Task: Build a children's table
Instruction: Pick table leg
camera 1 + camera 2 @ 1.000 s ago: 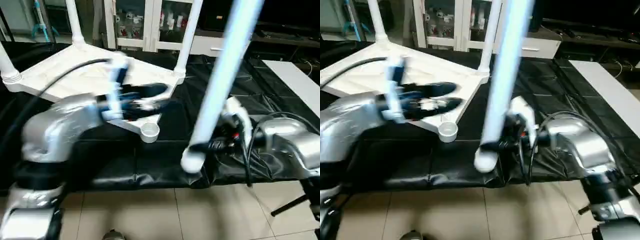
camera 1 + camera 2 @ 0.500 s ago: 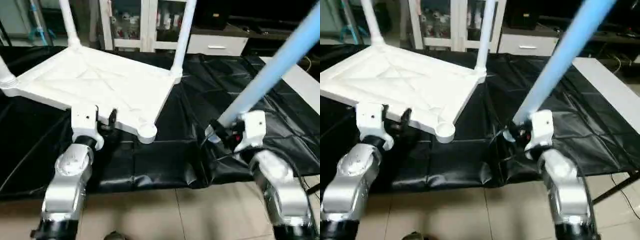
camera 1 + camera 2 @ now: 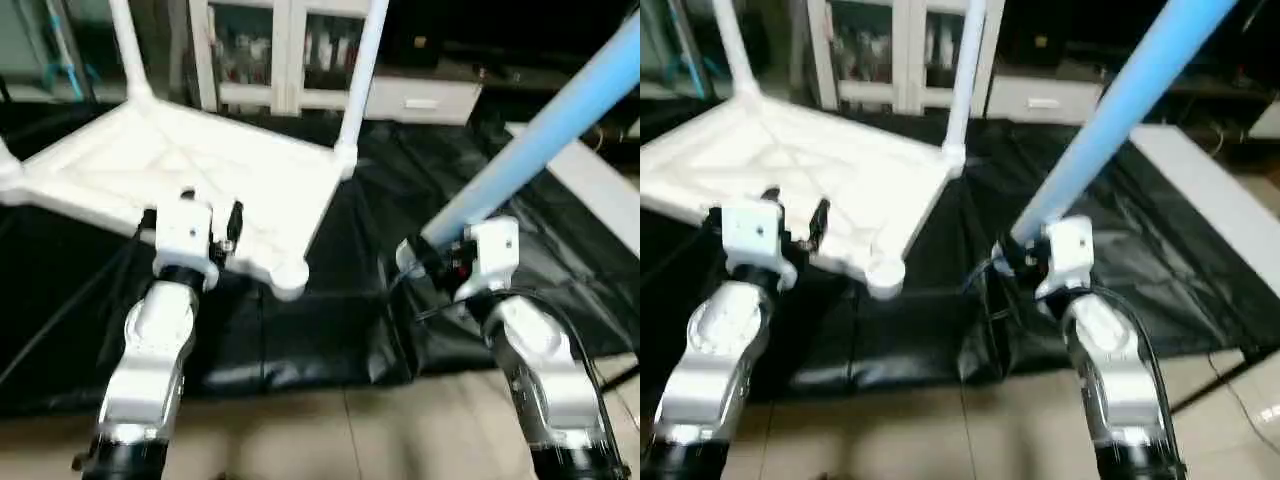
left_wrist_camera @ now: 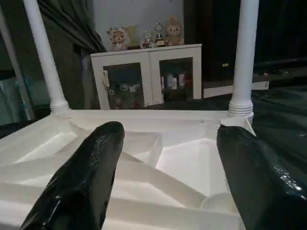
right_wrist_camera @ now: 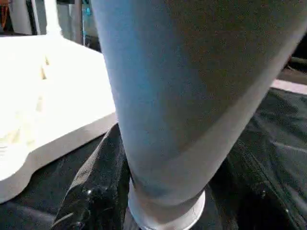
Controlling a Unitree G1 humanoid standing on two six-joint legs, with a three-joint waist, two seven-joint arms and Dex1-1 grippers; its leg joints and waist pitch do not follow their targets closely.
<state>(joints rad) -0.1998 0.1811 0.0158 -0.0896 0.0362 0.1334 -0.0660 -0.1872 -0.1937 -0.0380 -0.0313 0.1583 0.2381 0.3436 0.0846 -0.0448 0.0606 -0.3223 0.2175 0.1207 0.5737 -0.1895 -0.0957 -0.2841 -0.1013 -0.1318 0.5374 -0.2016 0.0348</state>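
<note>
The children's table top (image 3: 190,165) lies upside down on the black cloth, its X-ribbed underside (image 4: 158,158) facing up. Three legs stand in its corner sockets, one at the back right (image 3: 358,80). The near corner socket (image 3: 289,276) holds nothing. My left gripper (image 3: 192,218) stands open over the top's near edge, its black fingers (image 4: 91,177) apart with only the ribs between them. To the right of the top, my right gripper (image 3: 425,255) is shut on the thick end of the fourth leg (image 3: 540,140), which slants up to the right. Up close, that leg (image 5: 168,96) sits between the right fingers (image 5: 96,191).
A flat white board (image 3: 1210,190) lies on the cloth at the far right. A white glass-door cabinet (image 3: 270,60) stands behind the worktable. The worktable's front edge (image 3: 300,375) runs beneath both forearms, with tiled floor below.
My left arm has swung from lying across the top to pointing forward at its near edge. The held leg has tipped from near upright to leaning right. The camera has shifted too.
</note>
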